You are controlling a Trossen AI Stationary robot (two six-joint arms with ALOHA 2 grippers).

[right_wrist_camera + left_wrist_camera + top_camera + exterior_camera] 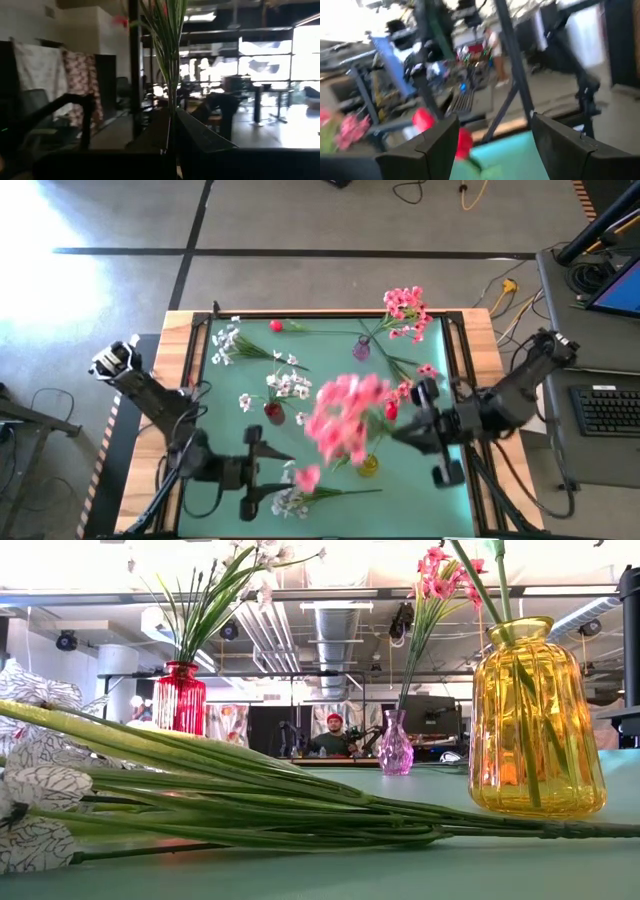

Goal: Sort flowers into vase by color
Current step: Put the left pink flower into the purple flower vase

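A pink spray (345, 418) stands blurred above the yellow vase (368, 465); its green stems (522, 710) are held in my right gripper. My right gripper (405, 430) is shut on green stems (170, 60). The red vase (272, 412) holds white blossoms, and the purple vase (360, 348) holds pink ones (405, 310). A white spray (292, 498) lies flat on the mat near the near edge, right beside my open left gripper (275, 475), which touches nothing. A red bud (276, 326) lies near the far edge. My right gripper pinches a bundle of thin green stems (170, 131) between its two fingers, which lie across them. The stems rise upright out of the shut fingers (200, 137). The lower end of the spray is outside the yellow vase.
More white blossoms (225, 340) lie at the mat's far left. The three vases stand apart on the mat. The lying spray's long stems (300, 810) stretch across the near part of the mat. A wooden rim (330, 314) frames the mat; a desk with a keyboard (608, 408) stands right.
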